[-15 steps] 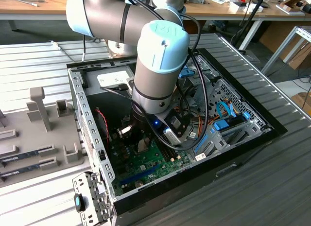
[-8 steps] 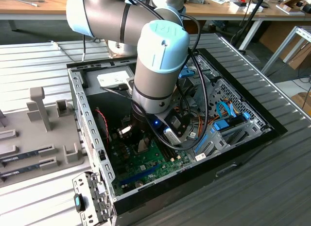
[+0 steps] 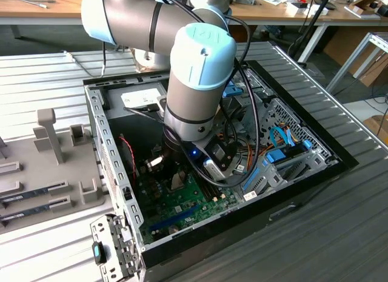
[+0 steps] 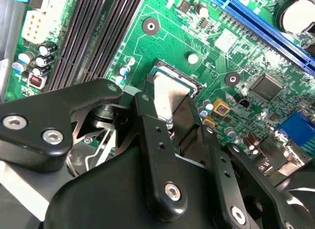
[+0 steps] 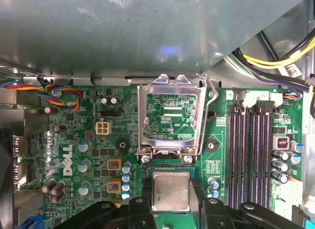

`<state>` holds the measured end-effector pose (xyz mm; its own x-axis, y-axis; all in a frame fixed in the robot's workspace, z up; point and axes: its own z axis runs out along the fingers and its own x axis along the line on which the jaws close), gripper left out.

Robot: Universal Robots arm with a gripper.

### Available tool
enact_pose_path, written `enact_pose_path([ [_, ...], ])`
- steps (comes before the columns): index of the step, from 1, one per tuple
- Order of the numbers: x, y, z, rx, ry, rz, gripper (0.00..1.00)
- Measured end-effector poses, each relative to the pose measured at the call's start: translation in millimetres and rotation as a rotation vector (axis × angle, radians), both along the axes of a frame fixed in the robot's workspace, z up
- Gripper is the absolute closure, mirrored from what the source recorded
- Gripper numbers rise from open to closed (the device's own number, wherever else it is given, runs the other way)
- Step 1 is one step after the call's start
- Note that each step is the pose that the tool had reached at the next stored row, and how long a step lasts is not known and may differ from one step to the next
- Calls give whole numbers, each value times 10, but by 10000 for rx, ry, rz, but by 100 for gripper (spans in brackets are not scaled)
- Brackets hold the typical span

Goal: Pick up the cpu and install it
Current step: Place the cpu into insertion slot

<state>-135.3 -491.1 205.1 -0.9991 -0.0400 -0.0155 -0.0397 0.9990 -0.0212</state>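
Note:
The cpu [image 5: 171, 191], a small square chip with a silvery-grey top, sits between the two black fingers of my gripper [image 5: 171, 202], low over the socket on the green motherboard [image 5: 88, 140]. The fingers [image 5: 145, 209] press against its opposite edges. The socket's metal load plate [image 5: 170, 115] stands flipped open just beyond the chip. In the second wrist view the cpu [image 4: 171, 96] shows between the fingers [image 4: 150, 125], its far edge at the socket frame [image 4: 179, 70]. In the exterior view the arm's wrist [image 3: 191, 112] reaches down into the open computer case [image 3: 109, 148].
Black memory slots [image 5: 251, 150] run beside the socket, with capacitors [image 5: 280, 165] beyond them. A blue expansion slot [image 4: 266, 27] crosses the board. Cable bundles [image 3: 273, 142] and a drive cage fill the case's right in the exterior view. A grey tray [image 3: 36, 167] with memory sticks lies left of the case.

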Motion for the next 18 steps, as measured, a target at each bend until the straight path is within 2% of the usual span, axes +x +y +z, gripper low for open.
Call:
enact_pose_path([
  [5, -22, -27, -6, 13, 0, 1, 60],
  [6, -24, -28, -6, 41, 2, 1, 60],
  [8, -24, -28, -8, 179, 0, 1, 60],
  [10, -23, -37, -10, 270, -1, -5, 60],
  [18, -23, -53, -10, 243, -2, -140, 60],
])
